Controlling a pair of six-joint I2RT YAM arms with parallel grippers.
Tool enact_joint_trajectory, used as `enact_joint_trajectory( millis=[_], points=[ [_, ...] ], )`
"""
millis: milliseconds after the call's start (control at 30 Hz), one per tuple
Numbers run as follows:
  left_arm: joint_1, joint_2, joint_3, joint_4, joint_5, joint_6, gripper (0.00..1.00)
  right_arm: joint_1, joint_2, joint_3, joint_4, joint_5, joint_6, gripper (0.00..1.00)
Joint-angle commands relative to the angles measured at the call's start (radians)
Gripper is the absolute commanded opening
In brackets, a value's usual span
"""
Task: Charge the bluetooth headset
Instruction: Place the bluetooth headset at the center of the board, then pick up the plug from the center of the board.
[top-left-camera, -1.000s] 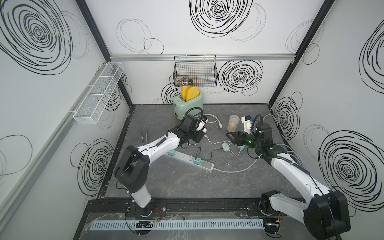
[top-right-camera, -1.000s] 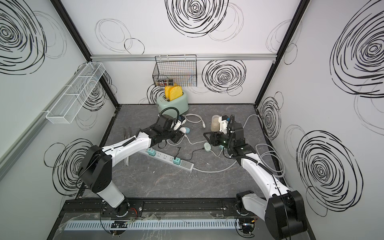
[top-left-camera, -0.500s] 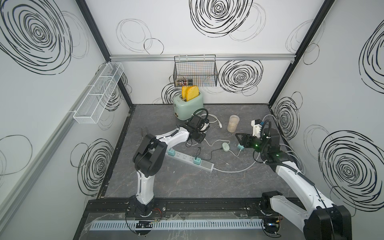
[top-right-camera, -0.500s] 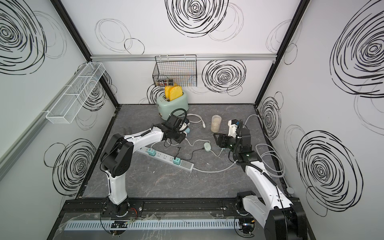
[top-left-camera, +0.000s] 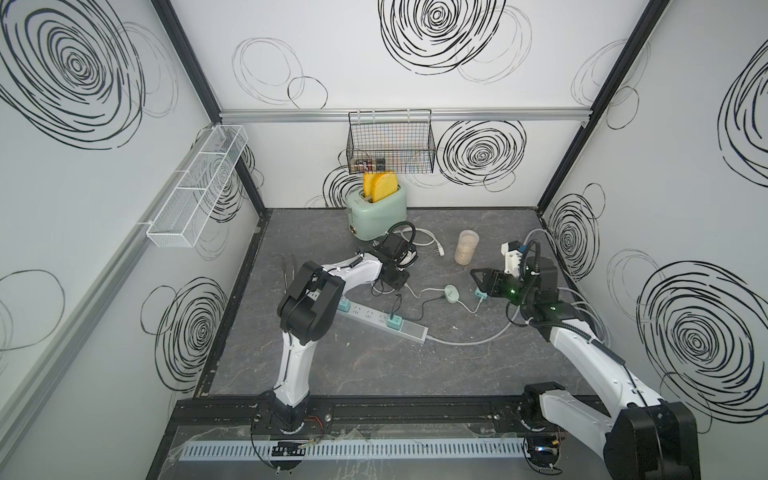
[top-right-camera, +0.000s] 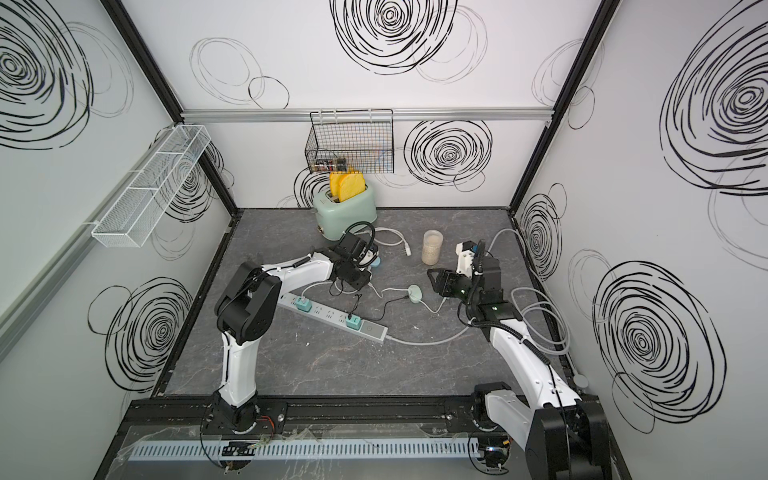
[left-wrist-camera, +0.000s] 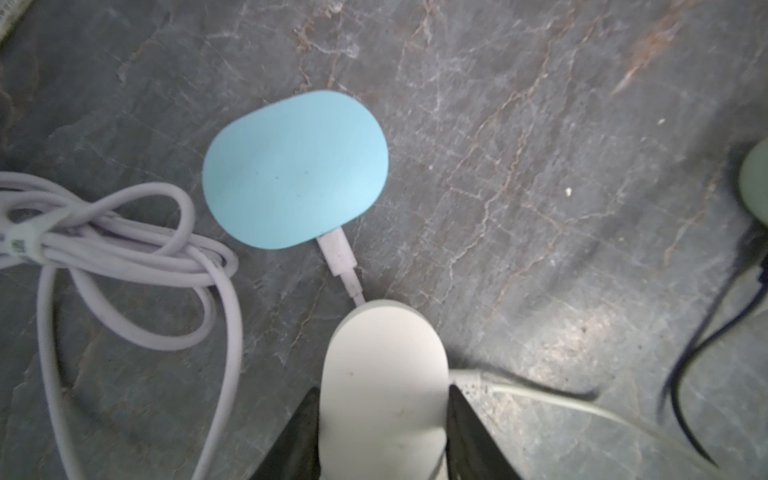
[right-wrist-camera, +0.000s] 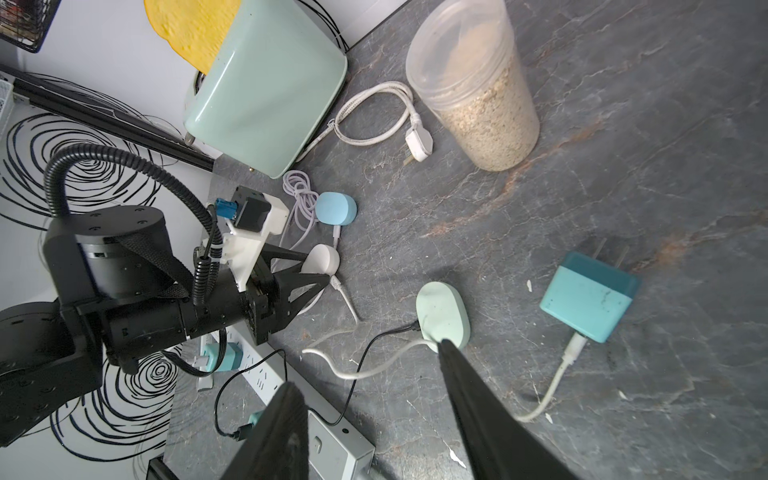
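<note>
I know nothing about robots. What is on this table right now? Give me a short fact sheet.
left gripper: shut on the white case
right gripper: open, empty
blue case: on the table, white cable plugged in
green case: on the table, black cable plugged in
loose charger: lying flat, prongs bare
power strip: two chargers plugged in

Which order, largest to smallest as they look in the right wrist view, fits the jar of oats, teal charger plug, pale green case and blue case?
1. jar of oats
2. teal charger plug
3. pale green case
4. blue case
The blue case lies farther from the camera; true sizes may match.
</note>
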Motion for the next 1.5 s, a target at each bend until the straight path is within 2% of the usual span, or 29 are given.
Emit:
enact_joint_trajectory(
  millis=[0,33,167,400,667,800,900,1133,1333,1467],
  points=[
    [0.007,0.029,0.030,-0.027,0.021,-0.012,0.35,-0.007,0.002,-0.004,-0.005,-0.010,0.003,0.57],
    [0.007,0.025,0.032,-0.026,0.021,-0.012,0.42,-0.007,0.004,-0.004,-0.005,-0.009,0.003,0.57],
    [0.009,-0.034,0.031,-0.004,0.038,-0.013,0.59,-0.010,0.012,-0.002,-0.018,-0.006,0.003,0.58],
    [0.013,-0.264,-0.015,0.098,0.100,-0.030,0.80,-0.015,0.023,0.005,-0.061,0.020,-0.002,0.61],
    [-0.016,-0.622,-0.182,0.114,0.083,-0.168,0.79,-0.022,0.083,0.057,-0.209,0.107,-0.037,0.61],
    [-0.028,-0.819,-0.338,0.093,0.060,-0.191,0.80,-0.027,0.096,0.033,-0.232,0.179,-0.036,0.62],
    [-0.018,-0.913,-0.429,0.086,0.058,-0.195,0.80,-0.026,0.112,0.021,-0.247,0.239,-0.024,0.62],
    [-0.013,-0.927,-0.494,0.092,0.175,-0.205,0.75,-0.030,0.211,0.025,-0.302,0.370,0.062,0.55],
    [-0.017,-0.941,-0.519,0.111,0.245,-0.215,0.73,-0.028,0.279,0.007,-0.252,0.335,0.114,0.44],
    [-0.016,-0.945,-0.523,0.106,0.262,-0.215,0.73,-0.021,0.304,0.006,-0.228,0.317,0.132,0.40]
  ],
)
